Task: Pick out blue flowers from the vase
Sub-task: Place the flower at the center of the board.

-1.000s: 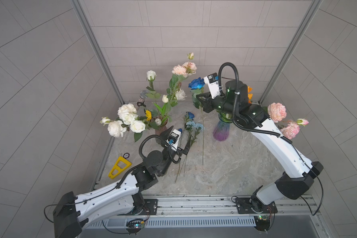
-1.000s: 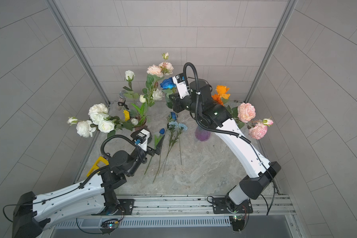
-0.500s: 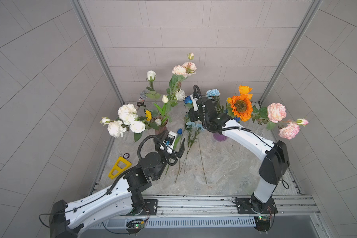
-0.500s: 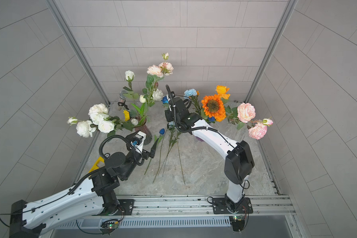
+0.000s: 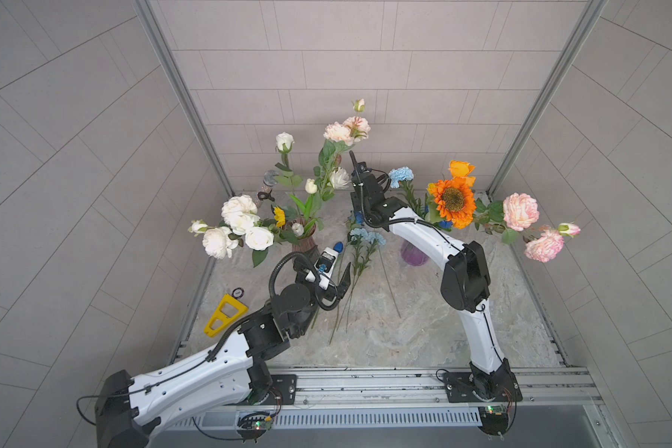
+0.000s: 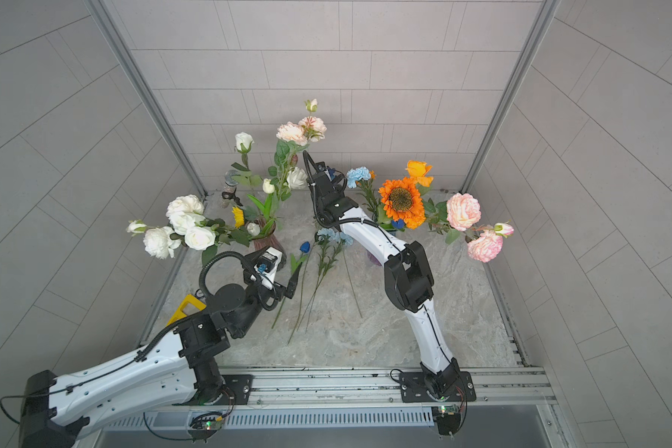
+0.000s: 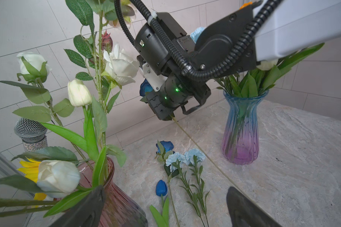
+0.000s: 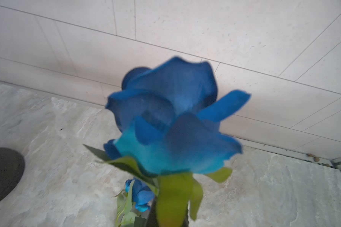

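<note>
Right gripper (image 7: 170, 117), jaws shut on the blue rose (image 8: 171, 121) stem, holds it above blue flowers (image 7: 175, 159) on the bench (image 7: 293, 167), likely to join them; left gripper (image 7: 165, 189) jaws wide

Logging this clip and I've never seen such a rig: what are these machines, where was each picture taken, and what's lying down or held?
Two robot arms stand at a marble table. Two pictures look down from overhead; the other two come from a camera on each arm's wrist. On the table lie a dark blue rose, two light blue carnations and a blue tulip bud. The right end effector is shut on the stem of a second blue rose; the left end effector is open and empty.
</note>
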Motion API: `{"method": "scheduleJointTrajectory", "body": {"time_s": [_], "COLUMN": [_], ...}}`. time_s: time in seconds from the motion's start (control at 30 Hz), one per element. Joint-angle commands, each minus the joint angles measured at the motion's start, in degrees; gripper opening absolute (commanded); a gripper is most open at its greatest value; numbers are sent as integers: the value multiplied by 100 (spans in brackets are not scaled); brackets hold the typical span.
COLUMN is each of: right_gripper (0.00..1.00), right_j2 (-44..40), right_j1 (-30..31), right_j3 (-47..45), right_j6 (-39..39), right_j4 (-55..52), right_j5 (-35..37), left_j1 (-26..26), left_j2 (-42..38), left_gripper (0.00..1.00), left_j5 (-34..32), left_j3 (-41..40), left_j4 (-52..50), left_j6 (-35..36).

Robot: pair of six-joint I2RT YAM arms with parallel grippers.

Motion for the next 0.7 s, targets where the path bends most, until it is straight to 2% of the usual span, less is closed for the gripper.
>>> {"method": "scheduleJointTrajectory", "body": {"time_s": [0.0, 0.33, 0.67], "right_gripper": [3, 4, 9], "right_j2": [290, 881, 812], "right_j1": [-99, -143, -158], "right_j3": [275, 694, 214], "right_j6": [67, -74, -4], "right_j4": [-534, -996, -1059], "right_j5": [386, 413, 737], "left_j1": [-4, 11, 6], "left_j2": [-26, -20, 126], "left_gripper": [100, 100, 100], "left_j5": [-135, -160, -142], "left_j3": [127, 43, 75], "left_j4": [123, 207, 271], "left_j6": [69, 78, 121]}}
